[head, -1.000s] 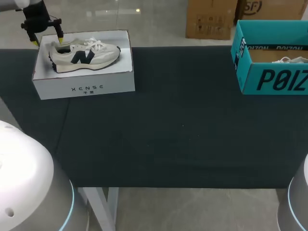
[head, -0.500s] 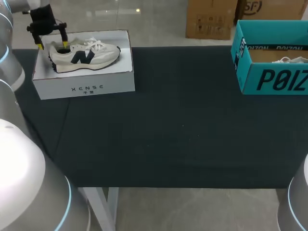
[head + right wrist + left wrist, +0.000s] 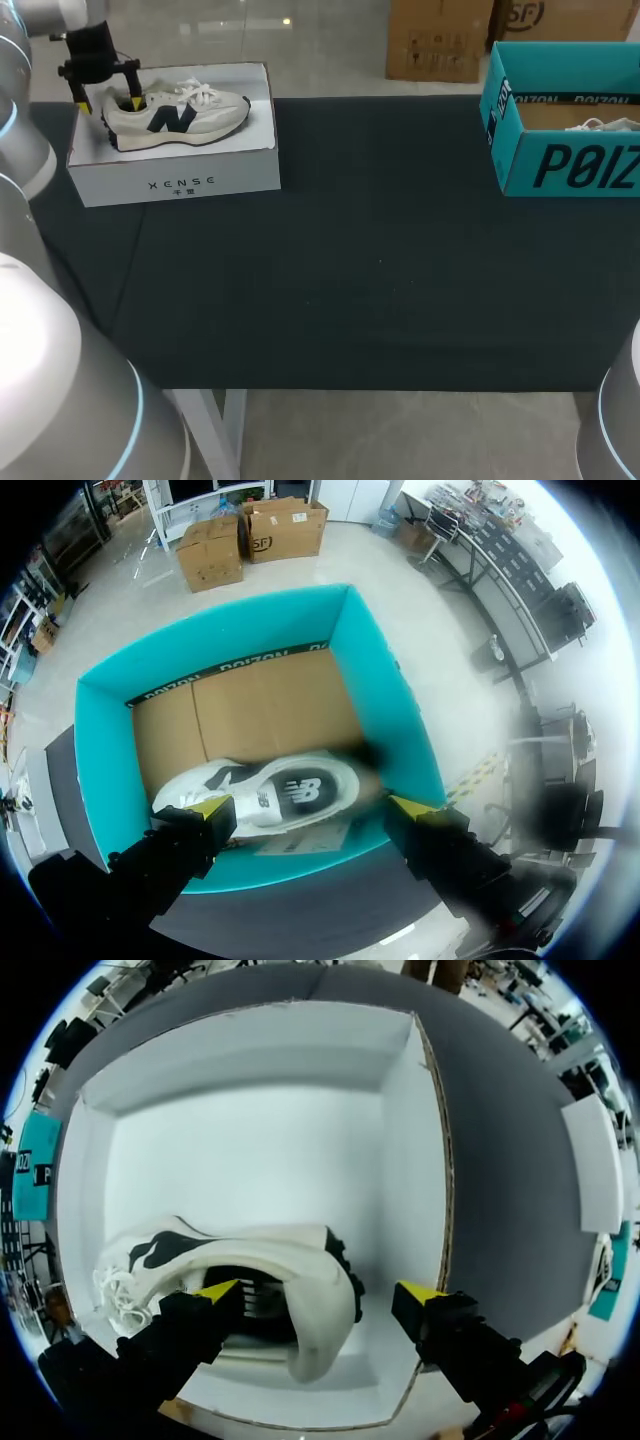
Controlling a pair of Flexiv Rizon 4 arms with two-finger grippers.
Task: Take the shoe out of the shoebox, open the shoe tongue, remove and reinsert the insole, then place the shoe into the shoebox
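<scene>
Head view, shoe (image 3: 175, 113) in white box (image 3: 175, 180) at table's (image 3: 380, 260) far left corner, left gripper (image 3: 108, 104) spread wide astride heel, one tip over the opening, right gripper (image 3: 312, 806) spread above second shoe (image 3: 270, 790) in teal box (image 3: 105, 750), far right corner.

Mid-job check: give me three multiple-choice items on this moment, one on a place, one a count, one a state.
1. Where is the shoe under the left claw? A in the white box B on the mat C held in the air
2. How many shoeboxes stand on the table? A one B two C three
3. The left claw is: A open B shut on the shoe C shut on a lace
1 A: the box's walls surround it. 2 B: the white box and a teal box. 3 A: one finger stands clear of the shoe.
</scene>
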